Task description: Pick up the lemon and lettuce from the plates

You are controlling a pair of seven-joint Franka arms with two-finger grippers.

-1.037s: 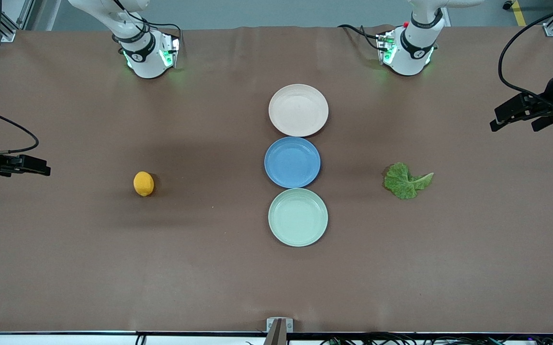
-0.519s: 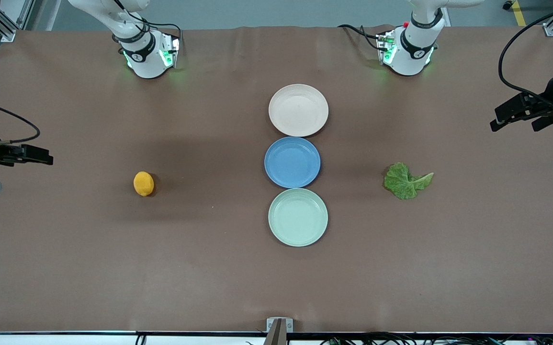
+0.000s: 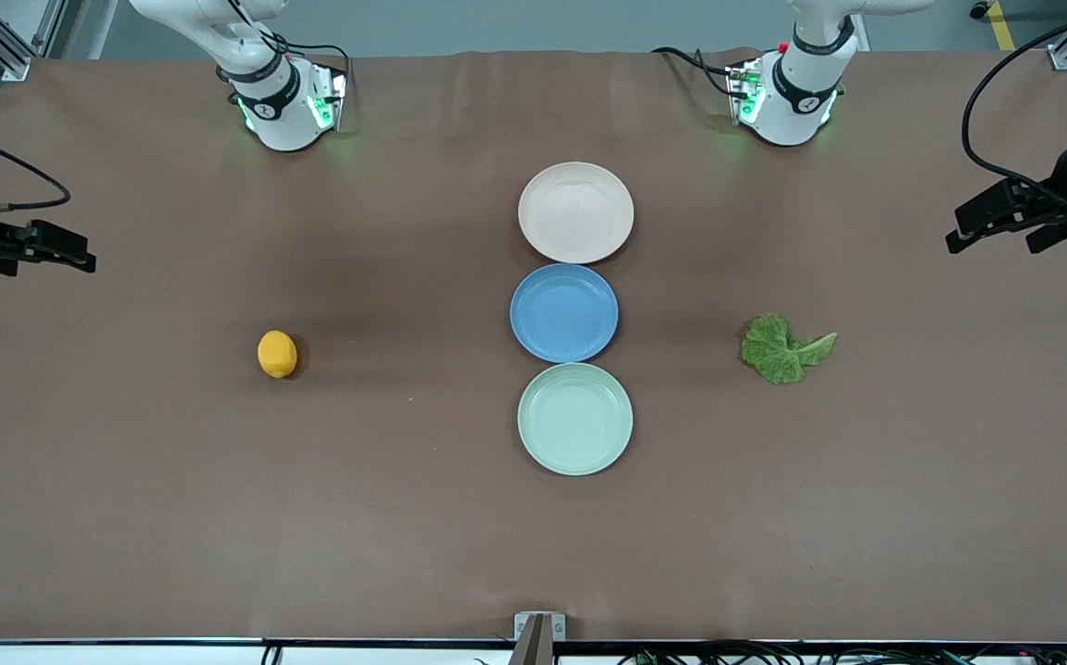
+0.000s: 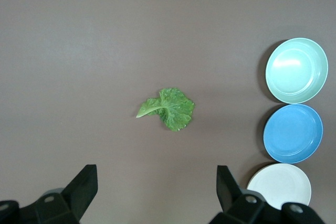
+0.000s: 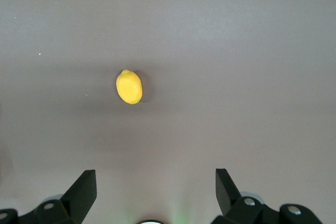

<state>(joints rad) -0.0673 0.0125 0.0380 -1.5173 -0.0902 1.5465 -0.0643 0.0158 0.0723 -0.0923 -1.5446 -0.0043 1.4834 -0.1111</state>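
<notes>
Your right gripper (image 3: 80, 259) hangs over the right arm's end of the bench (image 3: 404, 517) with its fingers (image 5: 84, 190) spread wide and nothing between them. Your left gripper (image 3: 963, 235) hangs over the left arm's end, fingers (image 4: 86, 184) equally wide apart and holding nothing.

Out from the right gripper, the lemon (image 3: 277, 354) lies on the bare bench, well apart from every plate. Out from the left gripper, the lettuce (image 3: 784, 347) lies flat on the bench toward the left arm's end, also clear of the plates.

Down the middle you have three plates in a row: the beige-pink plate (image 3: 575, 211) farthest from the front camera, the blue plate (image 3: 563, 312) between, and the mint green plate (image 3: 575, 418) nearest. Neighbouring rims look to be touching or nearly so.
</notes>
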